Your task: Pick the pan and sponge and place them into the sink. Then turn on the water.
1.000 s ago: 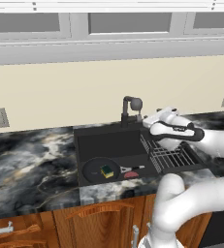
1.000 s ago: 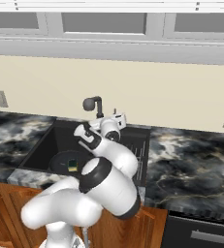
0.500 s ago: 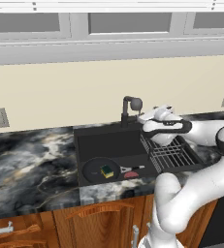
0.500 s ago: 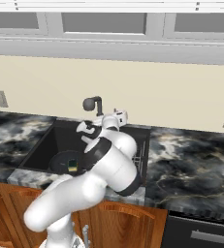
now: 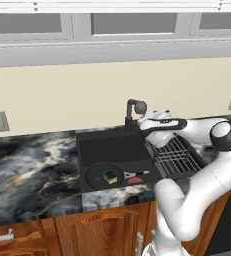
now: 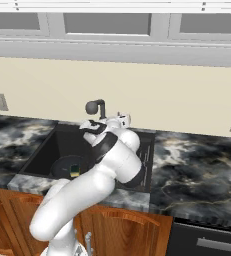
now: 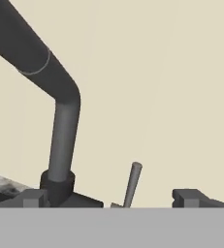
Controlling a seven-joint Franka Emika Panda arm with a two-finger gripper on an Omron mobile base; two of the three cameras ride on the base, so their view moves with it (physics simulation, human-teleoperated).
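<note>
The pan (image 5: 103,175) lies in the sink (image 5: 112,150) with the sponge (image 5: 110,176) on it, well below the jaws. The gripper (image 7: 111,197) stands released, the faucet (image 7: 60,145) lever (image 7: 131,184) between its tips, seemingly to start the water.

My left base view sits behind the arm on its left, looking forward and down across the dark marbled stone counter (image 5: 32,160) at the big black rectangular sink (image 5: 114,150). The right base view does the same from the other side, so both share that sink (image 6: 52,150) and the curved black faucet (image 6: 97,107). The hand view is way closer, aimed level at the faucet's dark grey neck (image 7: 62,140) against the cream wall (image 7: 171,72).
</note>
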